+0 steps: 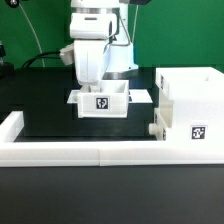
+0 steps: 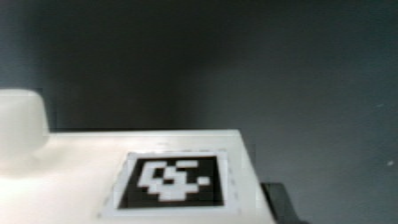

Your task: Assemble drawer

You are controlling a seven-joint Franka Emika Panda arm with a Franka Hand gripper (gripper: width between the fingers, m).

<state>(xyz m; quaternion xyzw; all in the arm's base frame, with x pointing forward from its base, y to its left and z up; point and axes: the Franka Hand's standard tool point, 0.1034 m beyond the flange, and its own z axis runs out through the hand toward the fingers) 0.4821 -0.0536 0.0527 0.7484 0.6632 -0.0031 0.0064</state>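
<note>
The exterior view takes in the whole scene. At its left, a low white rail (image 1: 60,152) runs across the black desk (image 1: 40,100). In the middle, the arm (image 1: 95,40) reaches down over a small open-top tray (image 1: 102,100), which is held above the desk with a square marker on its near wall. What the tray holds is hidden by the arm. At the right stands the large box casing (image 1: 192,105), also marked, well apart from the tray.

The wrist view shows none of that layout, only a close, blurred white surface (image 2: 71,170) with a black-and-white marker (image 2: 175,181) against the dark desk.

The jaws are nearly closed, gripping the tray.
</note>
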